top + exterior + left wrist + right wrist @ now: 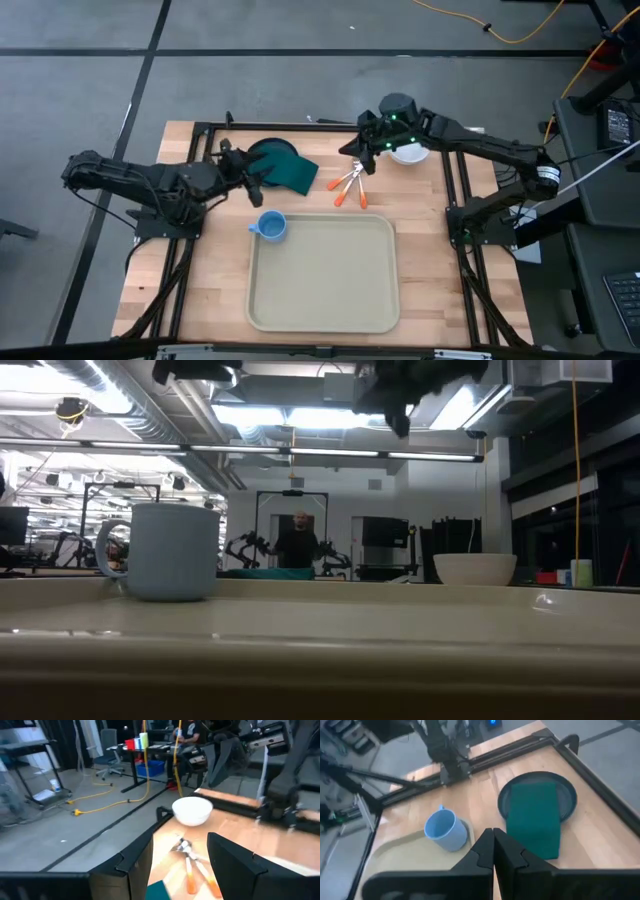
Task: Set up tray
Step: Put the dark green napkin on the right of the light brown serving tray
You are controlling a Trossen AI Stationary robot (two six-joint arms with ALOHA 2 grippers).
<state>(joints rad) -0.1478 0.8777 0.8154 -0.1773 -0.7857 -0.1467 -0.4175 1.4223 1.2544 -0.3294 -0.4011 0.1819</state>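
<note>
The beige tray (322, 272) lies on the near middle of the table. A light blue mug (271, 225) stands upright at its far left corner and also shows in the low view (165, 550). Behind it, a dark teal plate (268, 152) carries a green napkin (293, 170) that overhangs the plate's rim. Orange-handled cutlery (349, 186) lies right of the napkin, and a white bowl (408, 153) stands farther right. My left gripper (252, 178) is part open, high above the napkin's left edge. My right gripper (493, 840) is shut and raised above the cutlery, holding nothing. My left gripper comes in level from the table's left. A corner of the green napkin (158, 891) shows low between its part-open fingers (135, 865), but they do not touch it.
A black frame rail (300, 126) runs along the table's far edge, and side rails (462, 190) flank the work area. Bare wood lies left of the tray (200, 280). A person sits far back in the room (297, 545).
</note>
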